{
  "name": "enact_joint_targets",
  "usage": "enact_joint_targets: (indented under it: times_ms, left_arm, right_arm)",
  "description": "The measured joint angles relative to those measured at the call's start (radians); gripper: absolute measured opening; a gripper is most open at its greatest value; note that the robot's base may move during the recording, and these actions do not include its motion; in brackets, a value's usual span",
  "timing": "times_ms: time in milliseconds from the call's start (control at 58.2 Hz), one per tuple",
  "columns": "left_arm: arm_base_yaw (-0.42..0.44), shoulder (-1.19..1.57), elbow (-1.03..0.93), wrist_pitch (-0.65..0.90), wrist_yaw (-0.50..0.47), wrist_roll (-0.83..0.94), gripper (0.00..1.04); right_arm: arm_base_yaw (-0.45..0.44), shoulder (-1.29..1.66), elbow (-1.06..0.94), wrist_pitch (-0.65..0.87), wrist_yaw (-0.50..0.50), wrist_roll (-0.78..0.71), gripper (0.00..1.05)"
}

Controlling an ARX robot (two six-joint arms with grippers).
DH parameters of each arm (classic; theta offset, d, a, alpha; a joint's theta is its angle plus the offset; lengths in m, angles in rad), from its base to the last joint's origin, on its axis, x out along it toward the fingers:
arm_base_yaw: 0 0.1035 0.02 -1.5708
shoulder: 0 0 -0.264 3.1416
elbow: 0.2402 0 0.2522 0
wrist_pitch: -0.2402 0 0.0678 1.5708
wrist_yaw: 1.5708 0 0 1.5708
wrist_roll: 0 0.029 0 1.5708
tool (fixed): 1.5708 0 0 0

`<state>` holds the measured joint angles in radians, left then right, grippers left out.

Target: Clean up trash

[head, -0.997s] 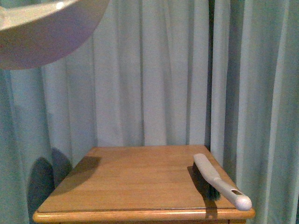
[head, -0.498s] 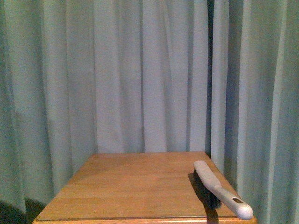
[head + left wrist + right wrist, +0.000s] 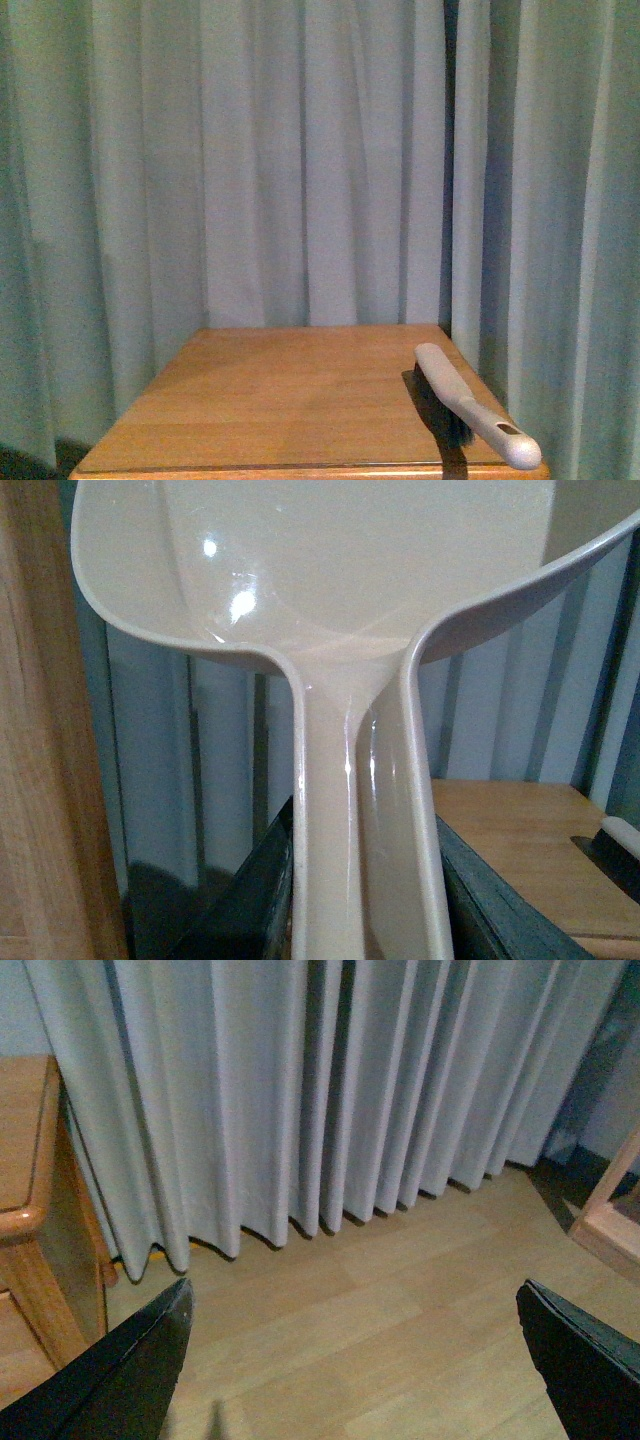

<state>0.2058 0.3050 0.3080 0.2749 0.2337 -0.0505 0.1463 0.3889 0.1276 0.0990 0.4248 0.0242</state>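
Observation:
No trash shows in any view. In the left wrist view a cream plastic dustpan [image 3: 330, 570] fills the picture, its scoop held up and its pan empty as far as I can see. My left gripper [image 3: 368, 900] is shut on the dustpan's handle, with a dark finger on each side. My right gripper [image 3: 355, 1290] is open over the wooden floor [image 3: 400, 1340], nothing between its fingers. Neither gripper appears in the front view.
A wooden table [image 3: 290, 400] stands before pale curtains [image 3: 320, 160]. A hand brush [image 3: 470, 405] with a white handle and dark bristles lies along its right edge. In the right wrist view, the table's side [image 3: 30, 1210] is at one edge and a wooden frame [image 3: 610, 1210] at the other.
Two seconds ago the dustpan's scoop showed in the upper left of the front view; it has since left that view. The front view has also shifted slightly. The brush has not moved.

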Motion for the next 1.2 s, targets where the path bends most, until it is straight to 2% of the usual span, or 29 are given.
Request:
enact_joint_targets:
  times_ms: [86,189,378,567,808,1203]
  left_arm:
    - [0.0,0.0,0.0,0.0,-0.001,0.0,0.28]
    - [0.0,0.0,0.0,0.0,-0.001,0.0,0.28]
    - [0.0,0.0,0.0,0.0,0.0,0.0,0.28]
    - [0.0,0.0,0.0,0.0,0.0,0.0,0.28]
    - [0.0,0.0,0.0,0.0,0.0,0.0,0.28]
    - [0.0,0.0,0.0,0.0,-0.001,0.0,0.28]
  right_arm:
    - [0.018,0.16,0.111,0.034,-0.065,0.032,0.97]
    - [0.036,0.359,0.276,0.006,-0.139,0.098,0.97]
    - [0.103,0.712,0.615,-0.15,-0.262,0.262,0.97]
    - [0.181,1.032,0.912,-0.291,-0.303,0.404,0.97]
    - [0.2,1.242,1.08,-0.389,-0.362,0.484,0.97]
    - [0.221,1.44,1.238,-0.456,-0.392,0.531,0.97]
